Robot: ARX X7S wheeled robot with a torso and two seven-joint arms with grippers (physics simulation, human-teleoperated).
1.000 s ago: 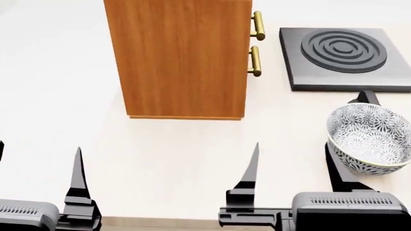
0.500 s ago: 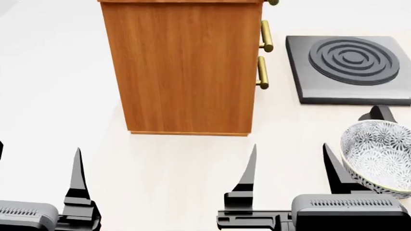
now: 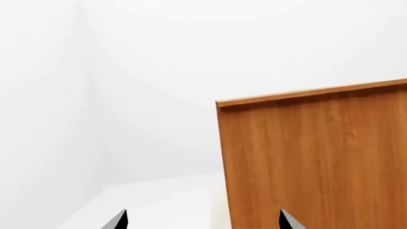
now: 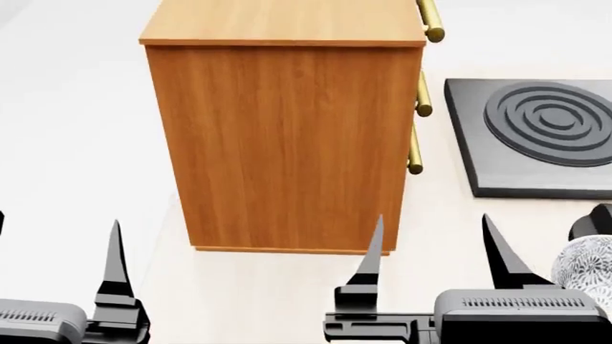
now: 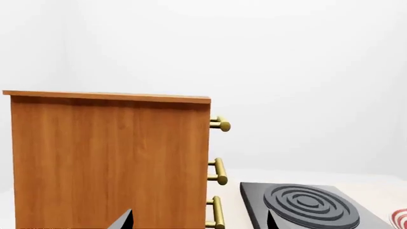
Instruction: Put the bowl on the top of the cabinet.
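The cabinet is a tall orange-brown box standing straight ahead, its flat top bare and its brass handles on the right side. The bowl, white with a grey leaf pattern, sits on the counter at the head view's lower right edge, mostly cut off. My right gripper is open and empty, left of the bowl and in front of the cabinet. My left gripper is open and empty at the lower left. The cabinet also shows in the left wrist view and the right wrist view.
A dark square hob with ringed grooves lies right of the cabinet and also shows in the right wrist view. A black object stands just behind the bowl. A red-rimmed plate edge shows beyond the hob.
The head view has shifted so the cabinet's top has come into sight. The cabinet and hob have slid down the picture and the bowl has dropped to the lower right edge. Both grippers stay open.
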